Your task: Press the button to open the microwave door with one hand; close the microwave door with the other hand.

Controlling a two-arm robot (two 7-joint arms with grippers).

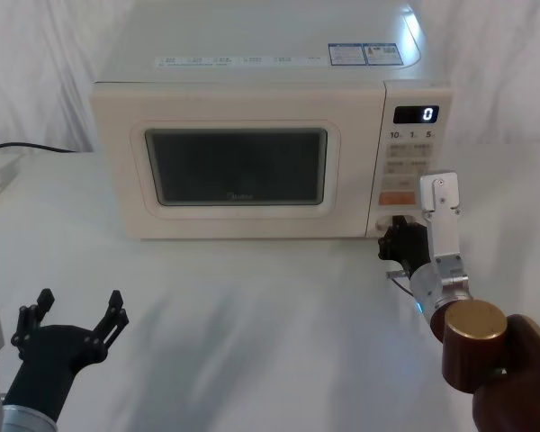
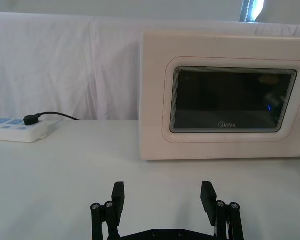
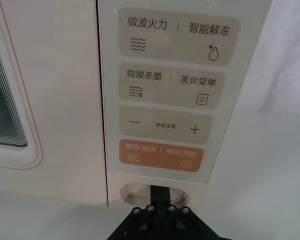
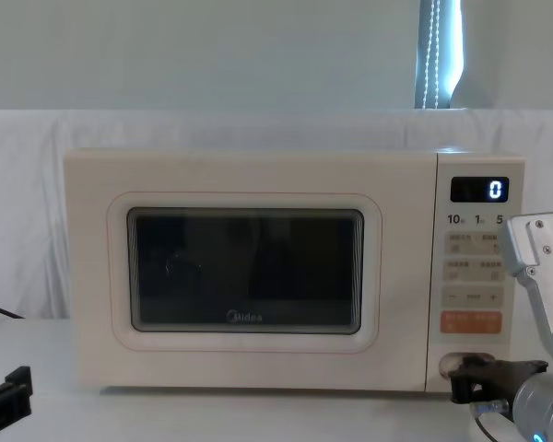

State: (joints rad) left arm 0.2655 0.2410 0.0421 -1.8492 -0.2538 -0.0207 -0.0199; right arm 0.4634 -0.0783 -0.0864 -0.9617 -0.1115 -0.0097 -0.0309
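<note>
The cream microwave (image 1: 252, 72) stands at the back of the white table, its display (image 4: 480, 190) reading 0. The microwave door (image 1: 238, 171) (image 2: 230, 100) (image 4: 244, 272) lies flush and closed. My right gripper (image 1: 394, 236) (image 3: 160, 192) (image 4: 459, 379) is shut, its tips touching the wide cream button (image 3: 131, 192) (image 4: 468, 360) at the bottom of the panel, and they hide only its middle. My left gripper (image 1: 79, 306) (image 2: 163, 192) is open and holds nothing. It hangs low at the front left, well short of the door.
An orange button (image 3: 160, 154) and small cream buttons (image 3: 170, 42) sit above the pressed one. A white power strip (image 2: 15, 131) with a black cable (image 1: 31, 147) lies left of the microwave. Bare tabletop (image 1: 252, 315) stretches between the grippers.
</note>
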